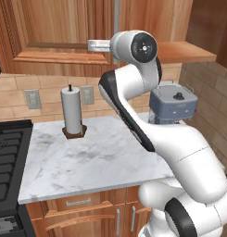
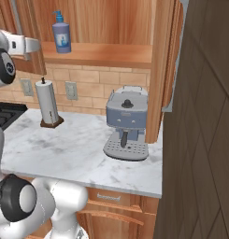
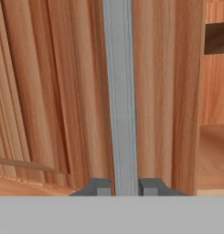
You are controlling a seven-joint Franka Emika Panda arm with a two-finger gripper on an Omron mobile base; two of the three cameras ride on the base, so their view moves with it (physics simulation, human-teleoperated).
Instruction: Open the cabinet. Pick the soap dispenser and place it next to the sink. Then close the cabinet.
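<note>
A white paper towel roll stands upright on its brown base at the left centre of the left base view, on the white marble counter. A grey-blue coffee machine sits at the centre of the right base view. Two wall outlets are set in the tan brick backsplash, and a black stove fills the lower left.

Reddish-brown wood, white marble and a lavender bottle

The cabinet is reddish-brown with streaky grain and a silver bar handle; the soap dispenser is lavender, pale-blue-labelled, blue-topped. The bench is white marble veined grey, the coffee machine grey-blue, the paper towel roll white on brown, the fingers dark grey.
</note>
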